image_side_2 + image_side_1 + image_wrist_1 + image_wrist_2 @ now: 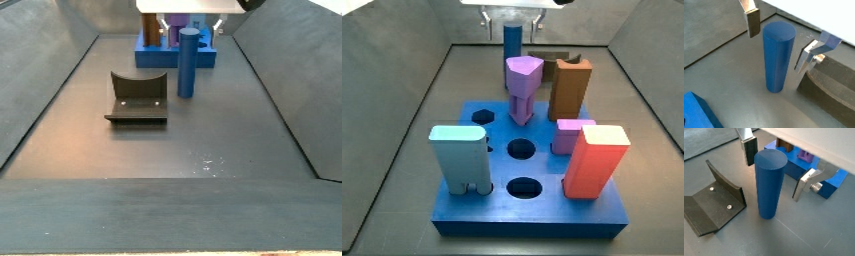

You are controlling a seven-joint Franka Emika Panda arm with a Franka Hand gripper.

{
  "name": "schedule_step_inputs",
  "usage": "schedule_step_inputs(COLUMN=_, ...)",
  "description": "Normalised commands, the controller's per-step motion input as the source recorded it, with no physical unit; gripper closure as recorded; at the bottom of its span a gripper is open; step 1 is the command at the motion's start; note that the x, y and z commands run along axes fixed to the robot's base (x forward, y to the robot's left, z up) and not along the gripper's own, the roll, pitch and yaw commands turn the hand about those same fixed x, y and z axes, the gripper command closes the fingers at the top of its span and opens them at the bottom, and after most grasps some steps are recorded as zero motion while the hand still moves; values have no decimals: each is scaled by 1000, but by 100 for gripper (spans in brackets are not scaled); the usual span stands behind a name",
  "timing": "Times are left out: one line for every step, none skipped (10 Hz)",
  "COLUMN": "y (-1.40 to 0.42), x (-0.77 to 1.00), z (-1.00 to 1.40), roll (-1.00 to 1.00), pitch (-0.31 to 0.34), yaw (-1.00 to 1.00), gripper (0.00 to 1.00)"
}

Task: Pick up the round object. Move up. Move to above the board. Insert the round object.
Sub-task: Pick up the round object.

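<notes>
The round object (777, 60) is a tall plain blue cylinder standing upright on the grey floor; it also shows in a wrist view (769, 183) and in both side views (513, 42) (189, 62). My gripper (777, 50) is open, with one finger on each side of the cylinder's top and a gap to each; it shows the same in a wrist view (774, 178). The board (489, 205) is a thick bright blue slab with shaped holes, lying apart from the cylinder; a corner shows in a wrist view (697, 110).
The fixture (136, 98) stands on the floor beside the cylinder (714, 203). On the board stand a purple triangular peg (524, 85), a brown block (571, 88), a light-blue block (460, 155) and a salmon block (599, 160). Grey sloped walls enclose the floor.
</notes>
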Motion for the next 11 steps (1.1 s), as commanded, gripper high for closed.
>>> schedule_step_inputs(y=0, x=0, z=0, roll=0, pitch=0, yaw=0, gripper=0)
schedule_step_inputs(y=0, x=0, z=0, roll=0, pitch=0, yaw=0, gripper=100)
schedule_step_inputs(y=0, x=0, z=0, roll=0, pitch=0, yaw=0, gripper=100)
schedule_step_inputs(y=0, x=0, z=0, roll=0, pitch=0, yaw=0, gripper=100)
schedule_step_inputs(y=0, x=0, z=0, roll=0, pitch=0, yaw=0, gripper=100)
schedule_step_inputs(y=0, x=0, z=0, roll=0, pitch=0, yaw=0, gripper=100)
schedule_step_inputs(y=0, x=0, z=0, roll=0, pitch=0, yaw=0, gripper=100)
schedule_step_inputs(y=0, x=0, z=0, roll=0, pitch=0, yaw=0, gripper=100)
schedule_step_inputs(y=0, x=0, z=0, roll=0, pitch=0, yaw=0, gripper=100)
schedule_step_inputs(y=0, x=0, z=0, roll=0, pitch=0, yaw=0, gripper=100)
schedule_step_inputs(y=0, x=0, z=0, roll=0, pitch=0, yaw=0, gripper=100)
